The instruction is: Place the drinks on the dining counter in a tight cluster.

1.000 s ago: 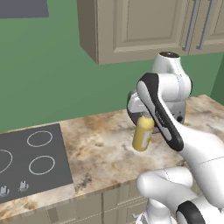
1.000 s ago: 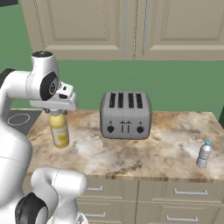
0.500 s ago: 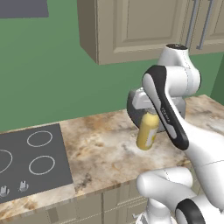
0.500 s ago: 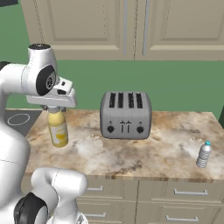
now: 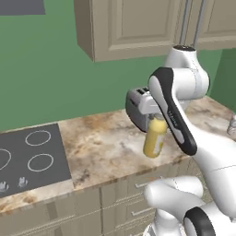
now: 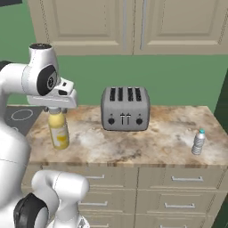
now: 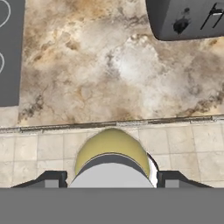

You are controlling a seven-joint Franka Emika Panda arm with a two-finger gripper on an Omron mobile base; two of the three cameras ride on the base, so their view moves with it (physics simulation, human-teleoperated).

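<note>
The gripper (image 6: 57,109) is closed around the grey cap end of the yellow bottle (image 6: 58,130), which hangs upright above the front edge of the counter (image 6: 151,142), left of the toaster (image 6: 124,109). The bottle looks like smooth, rigid plastic, probably light but slick, so a hold at the neck under the cap seems safest against slipping. 1 small water bottle (image 6: 198,142) stands well apart near the counter's right end.
</note>
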